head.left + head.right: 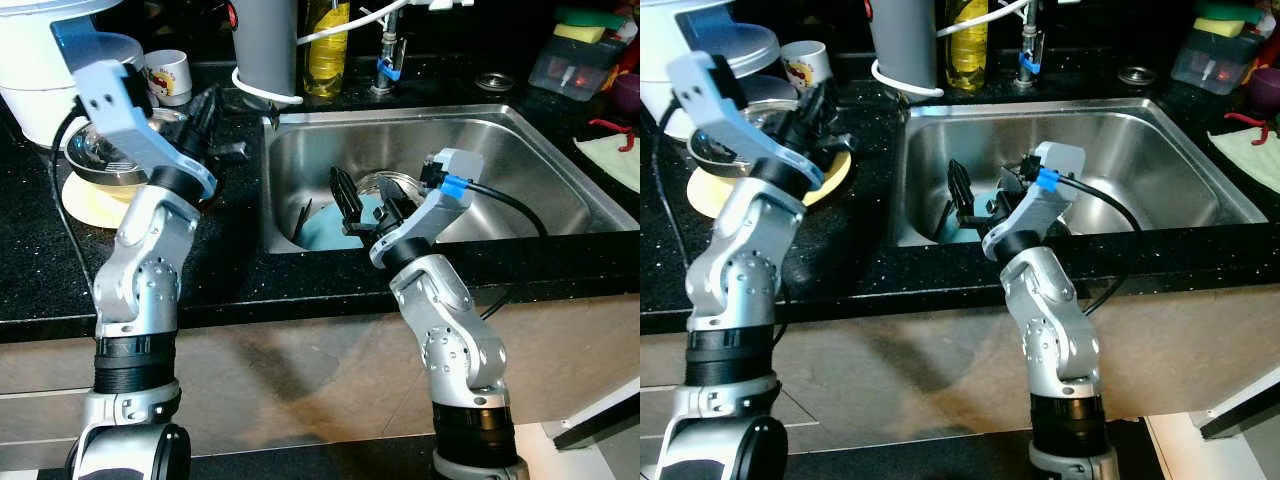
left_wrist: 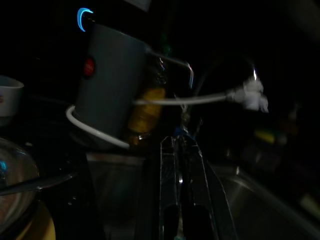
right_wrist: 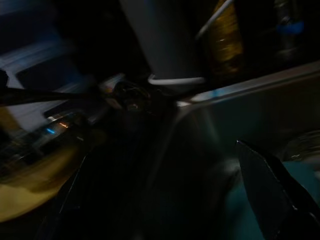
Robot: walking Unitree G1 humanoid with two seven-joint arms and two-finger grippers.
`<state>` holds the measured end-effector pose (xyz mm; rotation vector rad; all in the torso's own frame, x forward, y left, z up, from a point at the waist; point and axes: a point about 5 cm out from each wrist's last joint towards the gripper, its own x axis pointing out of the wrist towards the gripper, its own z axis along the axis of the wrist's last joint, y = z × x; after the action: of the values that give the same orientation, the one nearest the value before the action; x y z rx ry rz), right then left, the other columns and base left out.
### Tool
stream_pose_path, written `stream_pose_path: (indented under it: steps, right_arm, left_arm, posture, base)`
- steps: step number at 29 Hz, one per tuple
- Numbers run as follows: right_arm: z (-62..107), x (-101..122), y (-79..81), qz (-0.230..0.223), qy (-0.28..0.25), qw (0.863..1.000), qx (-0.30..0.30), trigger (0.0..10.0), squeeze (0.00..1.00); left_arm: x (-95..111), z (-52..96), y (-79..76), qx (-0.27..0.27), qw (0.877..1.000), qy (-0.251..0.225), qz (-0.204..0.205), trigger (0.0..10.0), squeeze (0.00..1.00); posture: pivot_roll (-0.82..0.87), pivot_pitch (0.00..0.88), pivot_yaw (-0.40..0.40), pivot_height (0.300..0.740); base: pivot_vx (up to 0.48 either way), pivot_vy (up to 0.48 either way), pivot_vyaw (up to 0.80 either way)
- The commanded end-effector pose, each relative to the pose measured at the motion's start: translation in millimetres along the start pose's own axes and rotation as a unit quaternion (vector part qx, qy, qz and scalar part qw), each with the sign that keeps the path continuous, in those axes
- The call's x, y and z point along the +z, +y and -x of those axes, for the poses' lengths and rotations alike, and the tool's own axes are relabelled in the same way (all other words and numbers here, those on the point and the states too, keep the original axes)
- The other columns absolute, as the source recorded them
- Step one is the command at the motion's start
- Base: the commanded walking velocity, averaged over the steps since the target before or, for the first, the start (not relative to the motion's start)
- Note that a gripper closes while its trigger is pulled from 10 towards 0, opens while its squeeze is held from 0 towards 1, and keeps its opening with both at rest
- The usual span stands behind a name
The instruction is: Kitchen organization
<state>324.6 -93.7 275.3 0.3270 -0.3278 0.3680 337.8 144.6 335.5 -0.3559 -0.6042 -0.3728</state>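
Black counter (image 1: 230, 290) is the biggest thing I see, with the shiny steel sink (image 1: 520, 170) set in it. A blue plate (image 1: 325, 230) lies in the sink. My right gripper (image 1: 365, 205) hangs over it, fingers apart, holding nothing. My left gripper (image 2: 182, 185) is pinched closed above the counter, beside the yellow plate (image 1: 85, 205).

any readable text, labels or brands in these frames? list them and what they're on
None can be read.
Mug: a printed design, too small to read.
Yellow bottle: no label legible.
Grey cylinder: a red round mark, blurred, no letters made out.
Container with sponges at the right: no text visible.
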Motion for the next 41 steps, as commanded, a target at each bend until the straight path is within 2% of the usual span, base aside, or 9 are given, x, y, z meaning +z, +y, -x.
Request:
stream_pose_path:
  steps: [1, 3, 28, 29, 32, 35, 37, 38, 41]
  right_arm:
    - [-1.5, 2.4, -4.0, 0.051, 0.013, 0.998, -0.017, 10.0, 0.52]
    - [-3.1, 1.7, -15.9, 0.153, 0.046, 0.987, -0.033, 10.0, 0.00]
    - [8.6, 16.1, -32.6, 0.237, 0.202, 0.950, -0.003, 10.0, 0.00]
    - [8.5, 15.8, -31.5, 0.235, 0.204, 0.950, -0.001, 10.0, 0.00]
    - [8.5, 16.0, -29.9, 0.233, 0.207, 0.950, 0.001, 10.0, 0.00]
    - [8.7, 16.5, -28.6, 0.228, 0.209, 0.951, 0.001, 10.0, 0.00]
    - [9.0, 16.4, -28.2, 0.228, 0.210, 0.951, 0.001, 10.0, 0.00]
    - [9.1, 16.4, -27.9, 0.227, 0.211, 0.951, 0.001, 10.0, 0.00]
    - [9.3, 16.1, -26.8, 0.224, 0.212, 0.951, 0.001, 10.0, 0.00]
  left_arm:
    - [-8.1, -1.4, -7.6, -0.032, 0.999, 0.021, -0.032, 0.0, 0.00]
    - [-17.0, -8.5, -20.1, -0.082, 0.993, 0.037, -0.073, 0.0, 0.00]
    - [-90.0, -39.0, -47.5, -0.282, 0.899, 0.212, -0.259, 0.0, 0.00]
    - [-91.9, -38.5, -48.2, -0.288, 0.895, 0.221, -0.260, 9.1, 0.00]
    - [-95.8, -36.9, -49.1, -0.301, 0.887, 0.235, -0.259, 10.0, 0.00]
    - [-101.8, -33.3, -50.7, -0.328, 0.874, 0.256, -0.252, 10.0, 1.00]
    - [-103.3, -33.3, -49.3, -0.327, 0.869, 0.262, -0.263, 10.0, 1.00]
    - [-102.4, -34.2, -48.3, -0.323, 0.868, 0.260, -0.271, 10.0, 0.32]
    - [-93.6, -40.0, -45.7, -0.304, 0.880, 0.239, -0.277, 10.0, 0.00]
  posture:
    - [-0.06, 0.204, 0.028, 0.740]
    - [-0.06, 0.204, 0.030, 0.740]
    - [-0.07, 0.182, 0.058, 0.740]
    - [-0.07, 0.180, 0.058, 0.740]
    - [-0.07, 0.173, 0.060, 0.740]
    - [-0.06, 0.168, 0.062, 0.740]
    - [-0.06, 0.168, 0.062, 0.740]
    - [-0.06, 0.166, 0.062, 0.740]
    - [-0.06, 0.172, 0.062, 0.740]
  base:
    - [0.000, 0.000, 0.00]
    - [0.000, 0.000, 0.00]
    - [0.000, 0.000, 0.00]
    - [0.000, 0.000, 0.00]
    - [0.000, 0.000, 0.00]
    - [0.000, 0.000, 0.00]
    - [0.000, 0.000, 0.00]
    - [0.000, 0.000, 0.00]
    - [0.000, 0.000, 0.00]
